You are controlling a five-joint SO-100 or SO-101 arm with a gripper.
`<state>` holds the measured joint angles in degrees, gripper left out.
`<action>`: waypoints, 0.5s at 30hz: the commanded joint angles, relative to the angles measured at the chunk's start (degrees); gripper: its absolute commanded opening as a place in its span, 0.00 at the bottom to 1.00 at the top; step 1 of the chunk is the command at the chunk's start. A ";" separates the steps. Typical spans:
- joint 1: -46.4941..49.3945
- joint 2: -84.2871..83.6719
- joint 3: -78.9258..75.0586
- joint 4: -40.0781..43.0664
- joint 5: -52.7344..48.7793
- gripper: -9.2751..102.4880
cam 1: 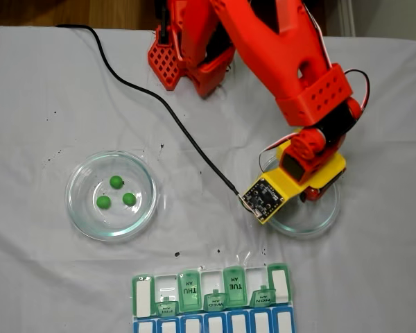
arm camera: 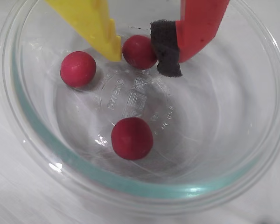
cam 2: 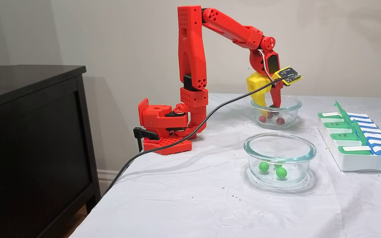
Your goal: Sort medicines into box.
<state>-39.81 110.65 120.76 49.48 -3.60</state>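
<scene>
Three red medicines lie in a clear glass dish. One red ball sits between my gripper's yellow finger and the red finger's black pad, not yet gripped. Two more red balls rest loose on the dish floor. In a fixed view the gripper reaches down into that dish. Three green medicines lie in another glass dish. The box sits at the near table edge, with some green lids raised.
A black cable runs across the white cloth to the wrist camera board. The arm's red base is clamped at the table edge, and a dark cabinet stands beside the table. Small black specks dot the cloth.
</scene>
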 commanded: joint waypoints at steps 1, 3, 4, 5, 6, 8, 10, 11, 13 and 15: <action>-1.32 1.67 -2.81 0.18 0.09 0.20; -1.49 1.49 -2.72 0.18 0.18 0.20; -1.76 1.41 -2.64 0.26 0.18 0.20; -1.93 1.41 -2.64 0.44 0.18 0.20; -2.11 1.41 -2.64 0.62 0.18 0.20; -2.55 1.58 -2.81 0.97 0.18 0.20; -2.72 1.32 -3.16 1.58 0.18 0.20; -2.90 0.88 -3.52 1.93 0.26 0.20; -3.34 0.70 -3.96 2.37 0.44 0.21; -3.87 0.70 -4.39 2.64 0.53 0.21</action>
<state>-41.84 110.65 120.41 51.33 -3.60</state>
